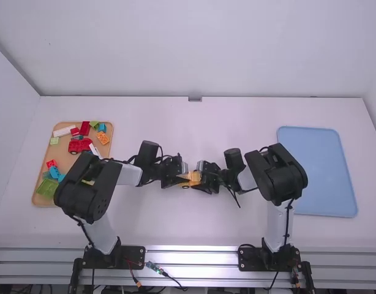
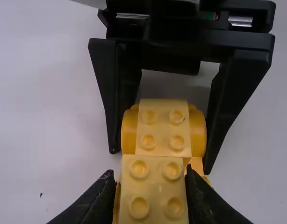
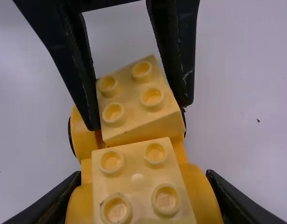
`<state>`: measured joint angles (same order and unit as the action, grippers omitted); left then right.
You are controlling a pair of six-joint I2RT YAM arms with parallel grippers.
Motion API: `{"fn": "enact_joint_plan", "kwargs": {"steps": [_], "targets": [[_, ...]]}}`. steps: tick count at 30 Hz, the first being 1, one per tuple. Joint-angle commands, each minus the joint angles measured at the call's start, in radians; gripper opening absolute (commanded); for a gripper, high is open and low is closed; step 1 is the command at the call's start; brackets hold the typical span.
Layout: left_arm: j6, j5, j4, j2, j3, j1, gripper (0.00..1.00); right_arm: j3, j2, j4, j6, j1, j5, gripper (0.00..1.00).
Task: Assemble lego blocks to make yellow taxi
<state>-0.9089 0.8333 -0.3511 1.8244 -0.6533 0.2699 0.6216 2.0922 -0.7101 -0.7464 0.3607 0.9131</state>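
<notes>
No readable text. Yellow block (image 3: 138, 179): faint marks on studs (image 3: 166, 199), too small to read.

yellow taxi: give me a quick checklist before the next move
1. Left gripper closed on the studded brick: ok
2. Right gripper closed on the wheeled body: ok
3. Held brick square to the second studded brick: not ok, it sits turned
4. Held brick pressed fully down: cannot tell
5. Loose blocks at hand on the tray: ok
</notes>
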Motion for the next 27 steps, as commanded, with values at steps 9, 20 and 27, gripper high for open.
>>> {"fn": "enact_joint_plan", "kwargs": {"steps": [9,20,27], "targets": [[0.004,0.016,-0.004,0.01,0.006,-0.002,0.28,0.001,0.014,0.015,0.018,-0.003,-0.02,0.43],[0.08,0.016,0.025,-0.026,0.006,-0.001,0.16,0.001,0.014,0.015,0.017,-0.001,-0.023,0.43],[0.076,0.06,0.072,-0.027,0.006,-0.002,0.2,0.001,0.014,0.016,0.017,-0.001,-0.023,0.43]]}}
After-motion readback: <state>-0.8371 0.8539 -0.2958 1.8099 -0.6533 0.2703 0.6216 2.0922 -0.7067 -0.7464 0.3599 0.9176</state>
